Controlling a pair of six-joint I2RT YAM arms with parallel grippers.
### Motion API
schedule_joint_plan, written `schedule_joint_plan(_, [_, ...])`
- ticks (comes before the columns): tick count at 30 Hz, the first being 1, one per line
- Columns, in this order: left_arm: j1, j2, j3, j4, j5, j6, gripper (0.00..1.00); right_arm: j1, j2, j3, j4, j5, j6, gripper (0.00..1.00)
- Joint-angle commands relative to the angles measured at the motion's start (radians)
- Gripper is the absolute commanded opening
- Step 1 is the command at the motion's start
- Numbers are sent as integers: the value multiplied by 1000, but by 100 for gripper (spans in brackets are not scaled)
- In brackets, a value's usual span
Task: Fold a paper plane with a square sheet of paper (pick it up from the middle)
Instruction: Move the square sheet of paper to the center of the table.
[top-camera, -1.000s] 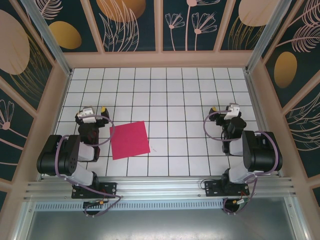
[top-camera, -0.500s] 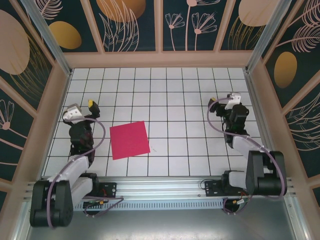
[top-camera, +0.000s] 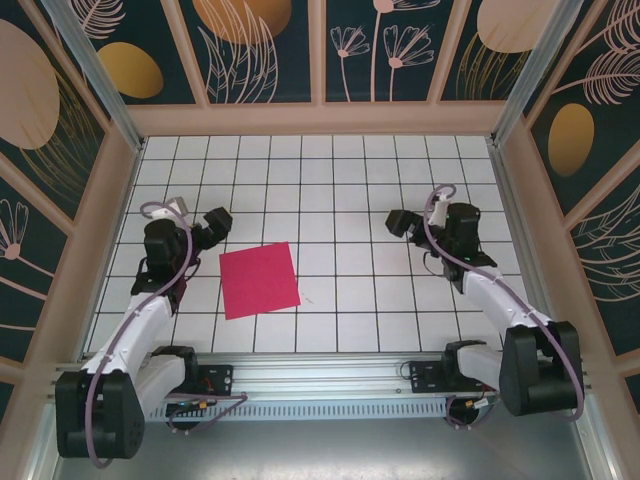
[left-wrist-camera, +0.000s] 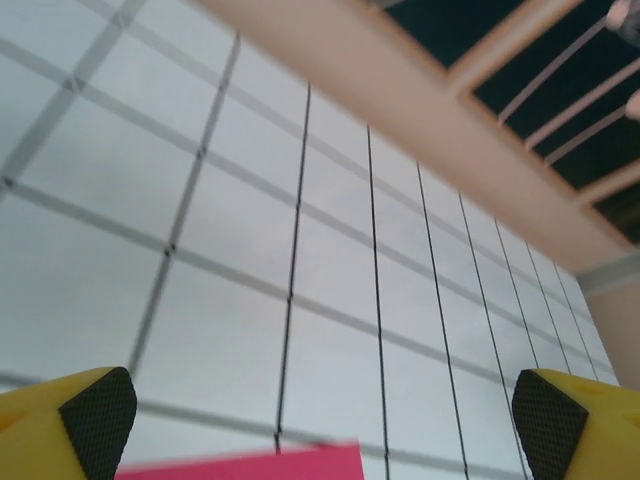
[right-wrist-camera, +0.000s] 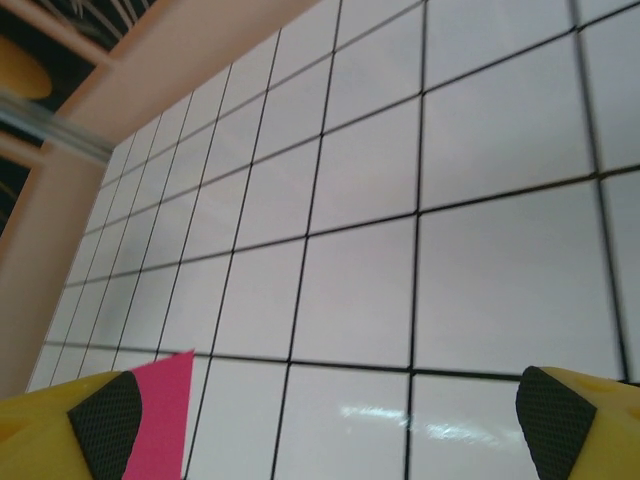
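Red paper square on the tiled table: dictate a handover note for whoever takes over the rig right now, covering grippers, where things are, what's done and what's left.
Left gripper: open, holding nothing, near the far left corner of the paper, not touching it.
Right gripper: open, holding nothing, well off to the paper's right.
Paper: lies flat on the table, left of centre, slightly turned against the tile lines, with no crease visible.
Done: nothing folded, paper not yet picked up.
Left: grasp the paper from its middle, then make every fold of the plane.
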Motion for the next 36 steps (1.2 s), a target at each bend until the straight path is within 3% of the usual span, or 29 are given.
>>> schedule_joint_plan(1, [-118, -2, -14, -198, 60, -62, 98, 97, 40, 34, -51, 58, 40, 99])
schedule_joint_plan(5, [-194, -9, -30, -313, 32, -43, 98, 186, 76, 84, -88, 213, 37, 99])
schedule_joint_plan(9, [-250, 52, -25, -345, 60, -25, 99, 216, 121, 110, -53, 200, 51, 99])
schedule_joint_plan(19, [-423, 347, 119, -329, -106, -53, 98, 267, 194, 126, -50, 208, 90, 99])
schedule_joint_plan(30, [-615, 674, 312, -225, 1, -105, 99, 260, 165, 100, -175, 375, 119, 99])
schedule_joint_plan(36, [-734, 827, 477, -78, 23, -232, 98, 182, 158, 89, -303, 425, 212, 99])
